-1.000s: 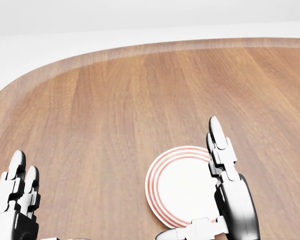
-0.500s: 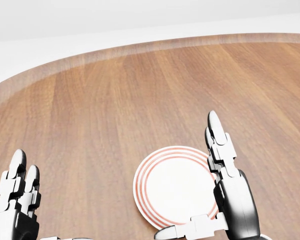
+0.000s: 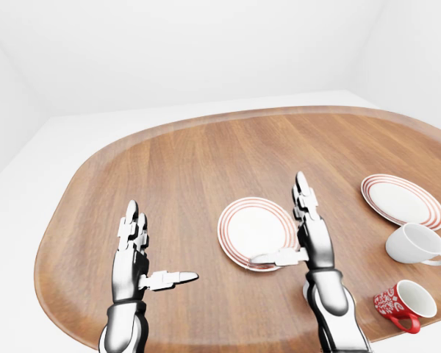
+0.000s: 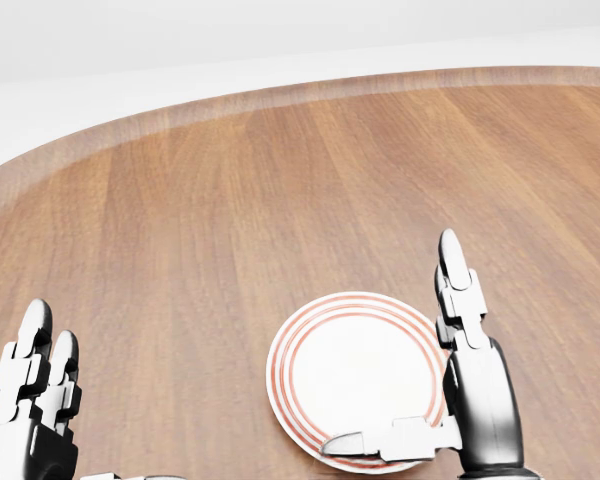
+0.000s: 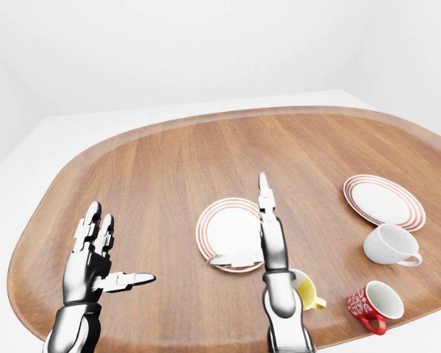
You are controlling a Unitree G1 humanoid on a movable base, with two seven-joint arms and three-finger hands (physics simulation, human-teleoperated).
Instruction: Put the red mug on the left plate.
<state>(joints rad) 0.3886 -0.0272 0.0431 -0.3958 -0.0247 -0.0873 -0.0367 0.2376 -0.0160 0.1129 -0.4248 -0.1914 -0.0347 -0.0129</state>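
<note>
Fingers spread on both empty silver robot hands, left hand (image 3: 132,254), right hand (image 3: 312,243) beside red-ringed white left plate (image 3: 257,232), red patterned ceramic mug (image 3: 404,304) standing upright, lower right, oval wooden table (image 3: 191,169).

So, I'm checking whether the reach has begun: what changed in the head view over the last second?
The whole picture slid first: the left plate shifted toward the view's left, so the camera moved. Since then the right hand has moved to the view's right, to the plate's right edge, open and holding nothing. The left hand kept its place, open. The red mug stands untouched on the table.
</note>
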